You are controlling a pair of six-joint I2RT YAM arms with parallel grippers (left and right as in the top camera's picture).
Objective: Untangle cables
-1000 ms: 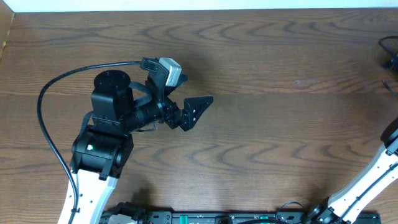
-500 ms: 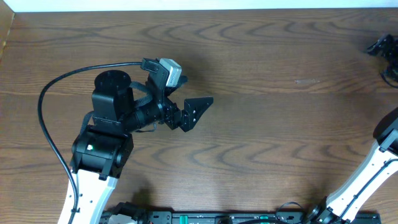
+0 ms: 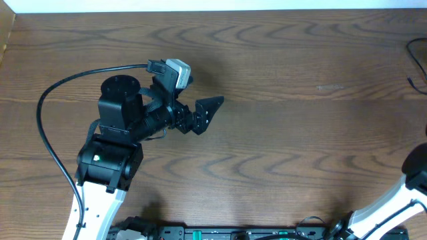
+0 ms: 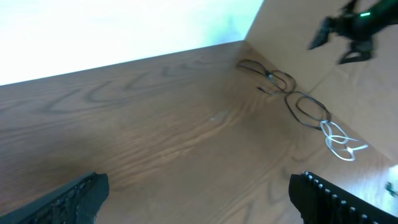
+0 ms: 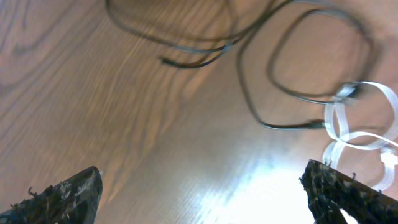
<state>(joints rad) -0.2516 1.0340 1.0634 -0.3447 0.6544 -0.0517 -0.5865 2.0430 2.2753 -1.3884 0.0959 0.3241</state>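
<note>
Well apart stand the fingers of both claws, and neither holds anything: the left gripper point(image 4: 199, 182) sits over the left half of the wooden tabletop point(image 3: 280, 153), pointed toward the far right corner. The right gripper point(image 5: 200, 172) hangs spread wide above the cables, which lie by the right edge of the tabletop near that far corner. The black cord point(image 4: 287, 94) sprawls in several loose loops, and the white cord point(image 4: 339, 142) is curled in small loops touching its near end.
</note>
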